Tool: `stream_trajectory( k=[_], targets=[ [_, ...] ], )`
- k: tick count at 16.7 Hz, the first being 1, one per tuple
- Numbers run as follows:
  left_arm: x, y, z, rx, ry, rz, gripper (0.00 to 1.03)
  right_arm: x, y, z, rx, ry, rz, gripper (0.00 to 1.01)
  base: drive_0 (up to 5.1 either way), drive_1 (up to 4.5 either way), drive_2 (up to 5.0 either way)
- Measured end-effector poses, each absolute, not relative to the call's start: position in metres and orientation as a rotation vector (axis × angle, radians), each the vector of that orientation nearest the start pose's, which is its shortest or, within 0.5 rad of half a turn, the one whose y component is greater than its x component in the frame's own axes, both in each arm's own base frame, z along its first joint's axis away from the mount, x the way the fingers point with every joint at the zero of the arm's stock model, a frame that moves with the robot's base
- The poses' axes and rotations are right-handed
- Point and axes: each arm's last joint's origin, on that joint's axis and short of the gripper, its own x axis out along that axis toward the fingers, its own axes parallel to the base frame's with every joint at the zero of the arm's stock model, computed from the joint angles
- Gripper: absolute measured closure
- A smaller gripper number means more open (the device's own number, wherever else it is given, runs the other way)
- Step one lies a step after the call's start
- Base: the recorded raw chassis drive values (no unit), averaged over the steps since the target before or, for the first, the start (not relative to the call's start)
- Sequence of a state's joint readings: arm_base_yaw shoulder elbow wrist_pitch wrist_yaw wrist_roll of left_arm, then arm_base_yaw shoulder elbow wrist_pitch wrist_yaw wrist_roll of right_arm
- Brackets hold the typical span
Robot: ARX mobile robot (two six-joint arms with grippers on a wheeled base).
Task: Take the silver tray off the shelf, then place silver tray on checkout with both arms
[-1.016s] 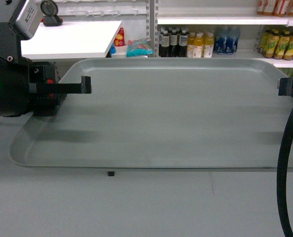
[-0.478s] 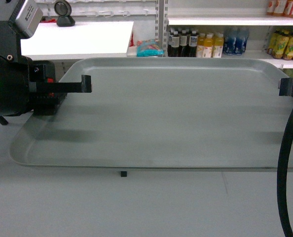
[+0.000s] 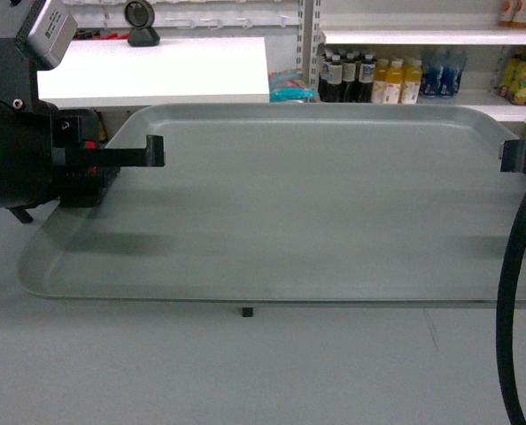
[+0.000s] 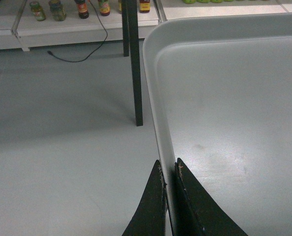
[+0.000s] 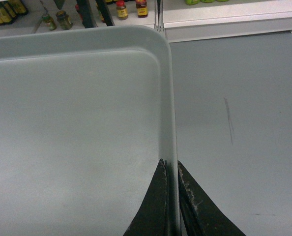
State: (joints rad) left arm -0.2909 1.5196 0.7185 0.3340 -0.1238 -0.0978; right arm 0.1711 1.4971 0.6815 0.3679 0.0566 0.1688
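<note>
We see the silver tray [image 3: 307,204] held level above the floor, long axis left to right — left gripper [image 4: 168,173] and right gripper [image 5: 171,169] each clamped on a short-end rim — short of the checkout [image 3: 157,69].

Rows of drink bottles [image 3: 369,80], some dark and some yellow or orange, are lined up on far shelves at the back. A blue-green packet [image 3: 291,87] is seen just left of them. A grey floor [image 4: 62,123] is seen below, with a black cord [image 4: 79,51] lying on it beside a dark post [image 4: 134,64].
</note>
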Motion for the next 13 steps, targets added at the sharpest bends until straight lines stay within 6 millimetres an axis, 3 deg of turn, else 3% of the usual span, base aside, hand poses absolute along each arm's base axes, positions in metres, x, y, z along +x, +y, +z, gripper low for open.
stream_trajectory(
  k=[13],
  targets=[
    [0.2943, -0.0844, 0.1893, 0.001, 0.468, -0.141, 1.0, 0.2952, 0.0493, 0.1876, 0.115, 0.453, 0.075, 0.98, -4.4, 2.18, 2.2]
  ],
)
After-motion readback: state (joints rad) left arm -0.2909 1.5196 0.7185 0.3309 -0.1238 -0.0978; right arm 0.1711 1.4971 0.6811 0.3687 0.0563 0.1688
